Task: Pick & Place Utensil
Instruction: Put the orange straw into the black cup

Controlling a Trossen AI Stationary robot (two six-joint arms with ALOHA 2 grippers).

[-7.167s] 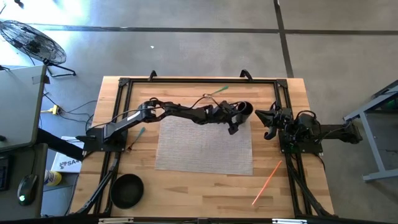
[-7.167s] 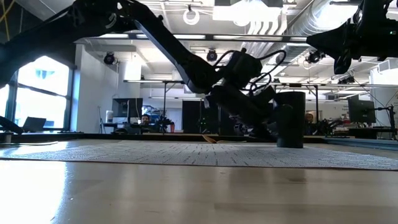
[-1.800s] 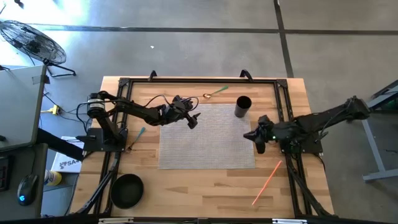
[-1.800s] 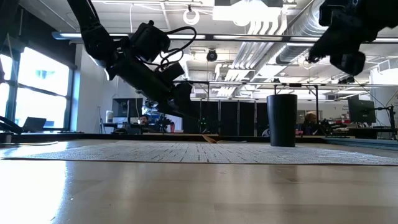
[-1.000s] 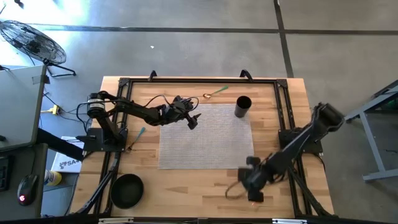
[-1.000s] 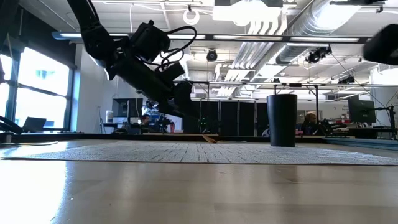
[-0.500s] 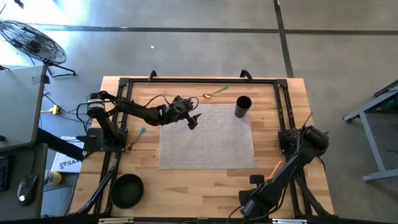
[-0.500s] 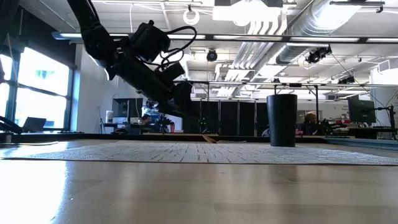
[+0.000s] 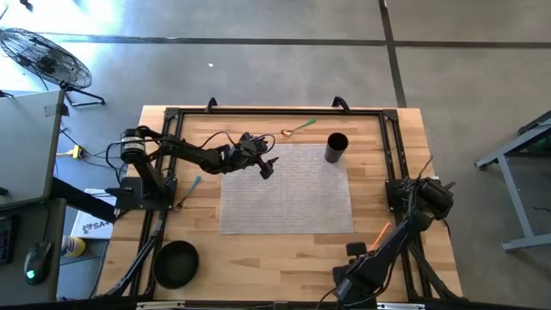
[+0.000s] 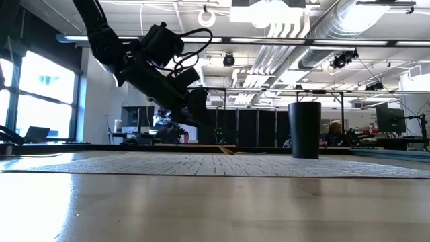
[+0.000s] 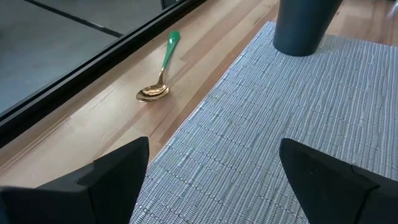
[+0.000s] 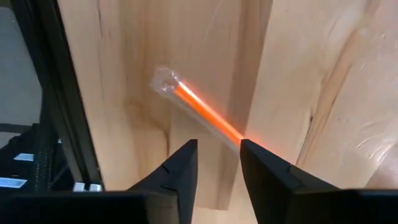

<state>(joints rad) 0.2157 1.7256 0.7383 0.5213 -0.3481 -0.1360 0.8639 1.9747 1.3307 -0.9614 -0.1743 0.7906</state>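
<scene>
The right gripper (image 9: 353,284) is down at the table's near edge, on the right side, its arm folded back toward its base. In its wrist view the two fingers (image 12: 180,171) stand a narrow gap apart with the orange utensil (image 12: 198,106) running down to the right finger's tip; it passes under that finger, and the fingers are not visibly pressed on it, so the jaws are partly open and nothing is gripped. The utensil is a thin orange stick with a clear, squarish tip, lying flat on the bare wood beside the dark frame rail; from above only its upper end (image 9: 380,232) shows, just right of the mat's near right corner (the rest is hidden under the arm). The left gripper (image 9: 268,166) hovers over the far left part of the mat (image 9: 284,198), well above it in the low view, where it hangs tilted toward the cup. Its fingers (image 11: 118,171) are spread wide and hold nothing. The black cup (image 9: 337,147) stands upright at the mat's far right corner. A spoon (image 9: 300,128) with a green handle and gold bowl lies on the wood just beyond the mat's far edge, between the left gripper and the cup. Another small green-handled utensil (image 9: 190,189) lies on the wood left of the mat, near the left arm's base, and a black bowl (image 9: 176,263) sits at the table's near left corner
</scene>
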